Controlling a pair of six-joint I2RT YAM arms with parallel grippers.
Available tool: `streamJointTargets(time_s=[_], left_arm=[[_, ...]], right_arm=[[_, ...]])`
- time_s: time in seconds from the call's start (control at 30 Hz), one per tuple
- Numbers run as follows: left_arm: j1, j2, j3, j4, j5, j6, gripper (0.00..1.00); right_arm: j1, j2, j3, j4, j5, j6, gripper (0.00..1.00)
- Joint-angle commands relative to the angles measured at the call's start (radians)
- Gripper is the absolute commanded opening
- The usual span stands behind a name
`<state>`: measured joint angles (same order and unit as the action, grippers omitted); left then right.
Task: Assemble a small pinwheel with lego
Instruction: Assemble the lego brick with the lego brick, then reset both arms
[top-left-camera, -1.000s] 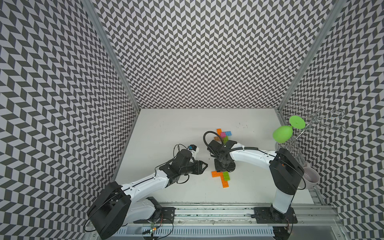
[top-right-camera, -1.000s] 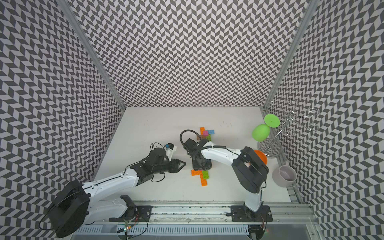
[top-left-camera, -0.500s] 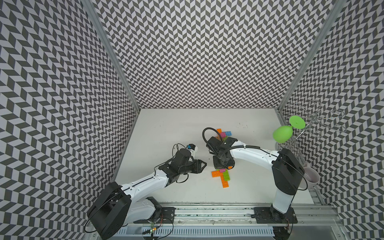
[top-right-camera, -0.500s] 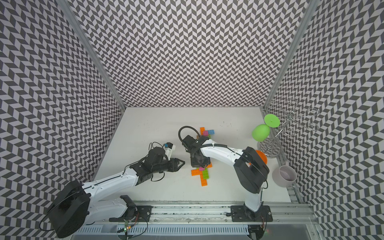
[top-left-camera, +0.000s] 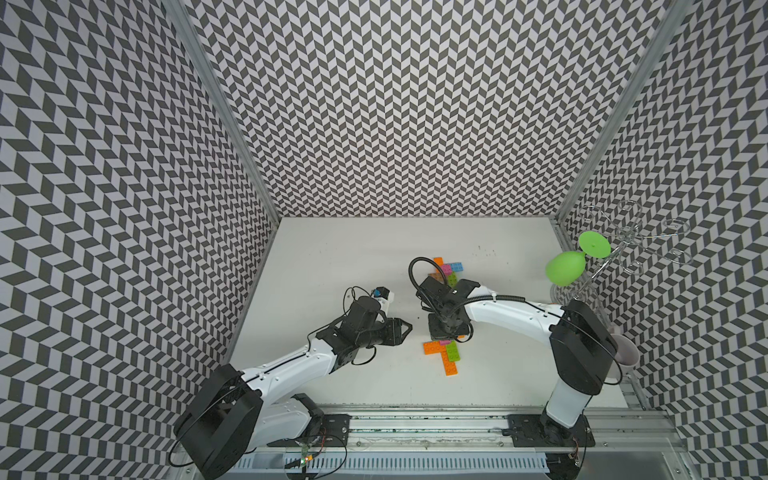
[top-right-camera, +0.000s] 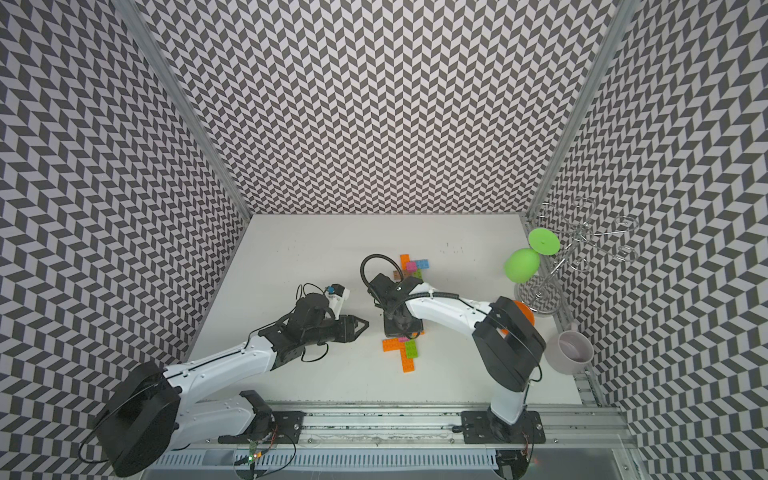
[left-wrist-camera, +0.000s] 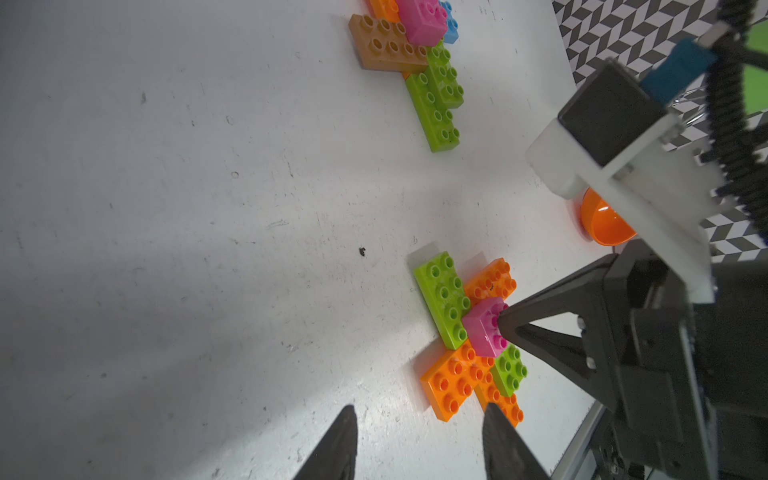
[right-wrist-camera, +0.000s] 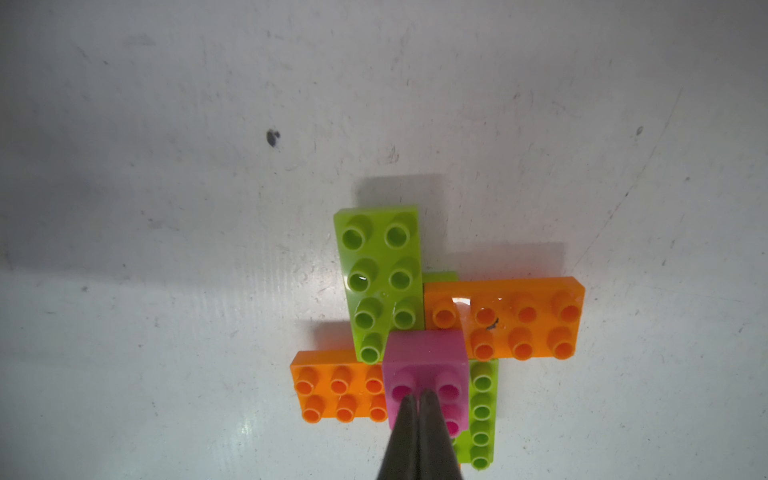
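Broad bare table (top-left-camera: 324, 266) on the left side and along the back wall: free passage. Top of near lego cluster (top-left-camera: 448, 356) taken by right gripper (right-wrist-camera: 417, 397), tips together on its pink square (right-wrist-camera: 424, 357); left gripper (left-wrist-camera: 419, 409), fingers apart, just beside it. Strip toward far lego cluster (top-left-camera: 449, 269) overhung by right arm (top-left-camera: 507, 311). Right edge crowded: wire rack (top-right-camera: 582, 237), green goblet (top-left-camera: 565, 269), mug (top-right-camera: 555, 359)

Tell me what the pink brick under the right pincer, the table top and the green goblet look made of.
Pink brick: moulded plastic, smooth, glossy; crisp studs, soft highlights.
Table top: probably painted or laminated board, semi-matte white; scuffed, scratched.
Green goblet: likely plastic, opaque, satin; even colour, no glassy reflections.
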<state>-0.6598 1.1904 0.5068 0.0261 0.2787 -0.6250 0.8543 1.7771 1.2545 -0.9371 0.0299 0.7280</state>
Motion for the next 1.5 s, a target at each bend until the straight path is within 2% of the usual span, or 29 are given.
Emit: streamJointTargets(time_s=[0.0,0.17,0.27,0.33,0.37,0.5,0.57,0.67,0.7,0.77,0.8,0.83,0.87,0.9,0.97,1.0,1.13,1.27,1.3,1.33,1.4,1.47], left_arm=[[0.026,-0.038,0.013,-0.022,0.001,0.015,0.49],[0.104,-0.123,0.068,-0.085,-0.023,0.038,0.51],[0.169,-0.184,0.109,-0.131,-0.046,0.049,0.60],[0.213,-0.225,0.141,-0.160,-0.072,0.056,0.70],[0.235,-0.242,0.158,-0.173,-0.079,0.055,0.76],[0.317,-0.308,0.211,-0.192,-0.138,0.060,0.99],[0.344,-0.343,0.215,-0.170,-0.190,0.068,1.00],[0.380,-0.383,0.184,-0.107,-0.349,0.063,1.00],[0.402,-0.378,0.174,-0.085,-0.382,0.069,0.99],[0.420,-0.362,0.108,0.040,-0.405,0.172,1.00],[0.422,-0.355,0.064,0.125,-0.451,0.208,1.00],[0.425,-0.351,0.022,0.191,-0.494,0.243,1.00],[0.427,-0.347,-0.024,0.268,-0.535,0.304,1.00],[0.431,-0.349,-0.069,0.344,-0.568,0.368,1.00],[0.434,-0.352,-0.186,0.533,-0.583,0.535,1.00],[0.443,-0.350,-0.233,0.610,-0.595,0.584,1.00],[0.497,-0.270,-0.310,0.702,-0.636,0.620,1.00],[0.514,-0.095,-0.392,0.914,-0.637,0.640,1.00],[0.523,-0.046,-0.386,0.962,-0.626,0.660,1.00],[0.523,-0.027,-0.359,0.924,-0.596,0.679,1.00],[0.546,0.025,-0.379,1.069,-0.553,0.705,1.00],[0.585,0.076,-0.379,1.153,-0.461,0.709,1.00]], right_arm=[[0.001,0.079,-0.079,0.001,-0.039,-0.002,0.00],[-0.016,0.016,-0.011,-0.009,-0.026,-0.010,0.00],[-0.035,-0.036,0.052,-0.009,-0.003,-0.022,0.05],[-0.058,-0.065,0.091,-0.016,0.003,-0.037,0.06],[-0.066,-0.079,0.110,-0.015,0.009,-0.045,0.10],[-0.101,-0.190,0.143,0.080,0.086,-0.090,0.36],[-0.134,-0.266,0.111,0.179,0.124,-0.121,0.44],[-0.203,-0.396,-0.017,0.420,0.211,-0.188,0.53],[-0.224,-0.438,-0.063,0.507,0.237,-0.217,0.66],[-0.251,-0.492,-0.135,0.647,0.323,-0.281,0.76],[-0.257,-0.505,-0.160,0.697,0.396,-0.303,0.89],[-0.264,-0.504,-0.173,0.726,0.442,-0.320,0.95],[-0.266,-0.505,-0.211,0.786,0.480,-0.377,0.92],[-0.267,-0.512,-0.284,0.931,0.512,-0.496,0.90],[-0.281,-0.520,-0.417,1.172,0.633,-0.583,0.96],[-0.314,-0.518,-0.467,1.249,0.613,-0.635,0.97],[-0.464,-0.470,-0.539,1.294,0.528,-0.670,1.00],[-0.580,-0.352,-0.600,1.350,0.458,-0.679,1.00],[-0.599,-0.319,-0.624,1.391,0.454,-0.684,1.00],[-0.612,-0.296,-0.653,1.443,0.442,-0.698,1.00],[-0.634,-0.273,-0.751,1.630,0.405,-0.726,1.00],[-0.654,-0.281,-0.820,1.802,0.366,-0.752,1.00]])
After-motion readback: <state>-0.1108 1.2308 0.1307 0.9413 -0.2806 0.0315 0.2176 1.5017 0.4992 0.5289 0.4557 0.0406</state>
